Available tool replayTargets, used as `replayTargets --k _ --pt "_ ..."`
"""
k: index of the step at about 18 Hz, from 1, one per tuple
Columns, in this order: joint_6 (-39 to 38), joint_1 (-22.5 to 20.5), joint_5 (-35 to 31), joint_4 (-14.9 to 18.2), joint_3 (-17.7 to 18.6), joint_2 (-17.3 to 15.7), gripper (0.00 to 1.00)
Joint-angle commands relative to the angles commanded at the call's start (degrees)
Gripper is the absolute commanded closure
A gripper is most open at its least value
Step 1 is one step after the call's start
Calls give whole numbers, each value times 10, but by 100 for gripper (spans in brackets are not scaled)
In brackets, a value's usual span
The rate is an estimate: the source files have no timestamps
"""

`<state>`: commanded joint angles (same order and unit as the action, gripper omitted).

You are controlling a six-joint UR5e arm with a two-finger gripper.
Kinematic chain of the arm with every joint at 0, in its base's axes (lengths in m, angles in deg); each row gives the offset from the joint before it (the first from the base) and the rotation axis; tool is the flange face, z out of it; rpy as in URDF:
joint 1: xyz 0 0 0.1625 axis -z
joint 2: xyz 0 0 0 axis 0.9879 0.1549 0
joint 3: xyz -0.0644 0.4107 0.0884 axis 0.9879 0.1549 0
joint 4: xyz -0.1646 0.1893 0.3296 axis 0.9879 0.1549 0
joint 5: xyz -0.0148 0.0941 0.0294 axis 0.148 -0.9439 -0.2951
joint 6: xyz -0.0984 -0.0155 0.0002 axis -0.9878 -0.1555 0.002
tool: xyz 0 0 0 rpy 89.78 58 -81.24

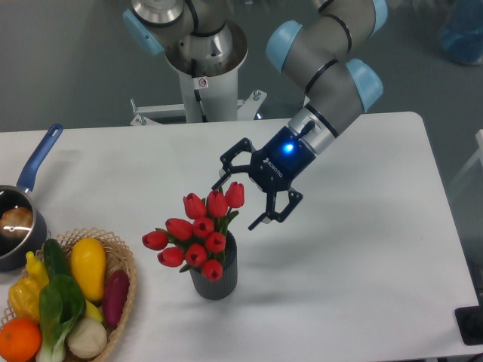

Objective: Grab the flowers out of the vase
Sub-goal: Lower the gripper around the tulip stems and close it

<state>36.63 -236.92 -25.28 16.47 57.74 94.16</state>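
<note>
Flowers (198, 230) sit in vase (216, 280), mid-counter (362, 249). End effector (240, 202) spread wide, empty, just beside top buds, up-right of bunch. Bunch likely light, soft, easily crushed; buds fragile. Best grip probably on gathered stems just above vase mouth, not blooms. White lettering on end effector body reads "ROBOTIQ".

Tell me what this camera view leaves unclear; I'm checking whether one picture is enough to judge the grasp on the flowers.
- Flowers' stems: hidden inside the vase, behind the buds.
- Gripper height above the buds: one view, depth unreadable; jaws look open, holding nothing.
- Saucepan: cut off by the left edge; contents unclear.
- Wicker basket: cut off by the bottom edge.
- Arm base: cut off at the top.
</note>
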Motion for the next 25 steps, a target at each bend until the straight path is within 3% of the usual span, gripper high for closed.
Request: replayTargets --k 5,6,11,17,18,25 --pt "-21 14 2 -32 -10 19 0" --pt "-26 15 2 -35 -10 19 6" --pt "-27 18 14 -36 -11 19 44" --pt "-28 27 4 -34 -4 1 96" --pt "-30 28 4 -33 -4 -2 100" --pt "-126 29 -24 -33 -5 -26 100"
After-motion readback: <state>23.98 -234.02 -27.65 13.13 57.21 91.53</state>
